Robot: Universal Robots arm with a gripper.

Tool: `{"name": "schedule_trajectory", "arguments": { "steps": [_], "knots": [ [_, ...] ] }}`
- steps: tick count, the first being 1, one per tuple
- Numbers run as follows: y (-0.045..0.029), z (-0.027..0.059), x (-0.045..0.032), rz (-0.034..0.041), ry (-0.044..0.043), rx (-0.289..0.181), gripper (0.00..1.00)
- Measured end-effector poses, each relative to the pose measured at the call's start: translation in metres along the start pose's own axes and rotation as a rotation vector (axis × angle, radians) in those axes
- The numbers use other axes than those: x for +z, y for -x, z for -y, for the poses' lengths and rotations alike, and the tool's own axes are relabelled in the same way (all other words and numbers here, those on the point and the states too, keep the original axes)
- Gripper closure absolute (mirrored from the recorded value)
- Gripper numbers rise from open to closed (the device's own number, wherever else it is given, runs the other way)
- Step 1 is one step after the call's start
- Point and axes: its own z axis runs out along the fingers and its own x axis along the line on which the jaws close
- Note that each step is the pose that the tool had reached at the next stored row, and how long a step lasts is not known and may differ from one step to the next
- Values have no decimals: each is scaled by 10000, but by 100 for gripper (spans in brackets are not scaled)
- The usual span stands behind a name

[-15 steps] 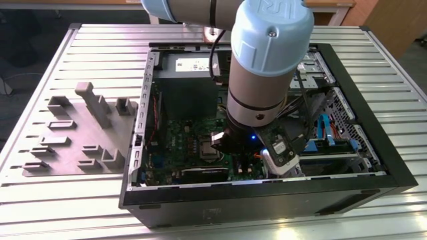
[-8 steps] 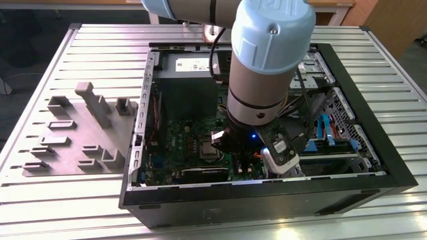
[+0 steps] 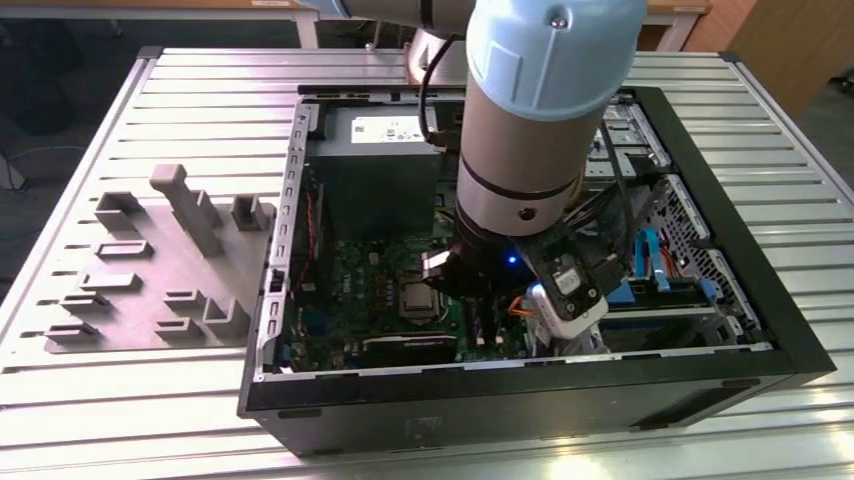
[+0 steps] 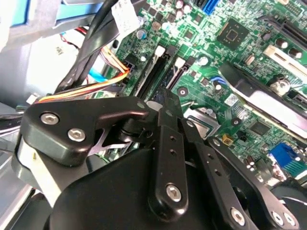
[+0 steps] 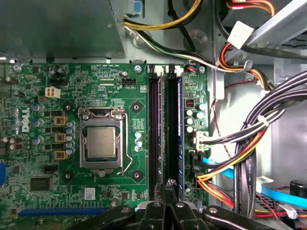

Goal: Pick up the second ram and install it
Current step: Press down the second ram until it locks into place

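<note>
In the first wrist view the gripper (image 5: 169, 184) hung low over the green motherboard (image 5: 43, 86), its black fingers (image 5: 165, 191) pressed together with nothing visible between them. Their tip sat over the end of the long black memory slots (image 5: 154, 129), near the middle of the group of slots. In the second wrist view the same tip (image 4: 168, 96) pointed at that slot end.

The second ram (image 5: 179, 134) appeared as a thin blue edge standing in the slot farthest from the CPU socket, running the slot's whole length. I could not tell whether it was fully seated or whether the fingers touched it.

Beyond the slots from the socket, a bundle of black, orange and yellow cables (image 5: 249, 139) crossed the case floor.

In the exterior view the arm (image 3: 534, 130) reached down into the open computer case (image 3: 534, 390), which lay on a slatted metal bench (image 3: 200, 90). A grey fixture block (image 3: 147, 270) stood on the bench, right beside the case, on the exterior view's left.
</note>
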Motion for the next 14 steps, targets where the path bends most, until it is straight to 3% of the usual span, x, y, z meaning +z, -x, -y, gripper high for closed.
{"name": "schedule_trajectory", "arguments": {
  "steps": [5, 14],
  "knots": [
    [-1, -55, 2, 0, -2, 0, 89],
    [-9, -311, 18, 0, -1, 0, 89]
  ]
}}
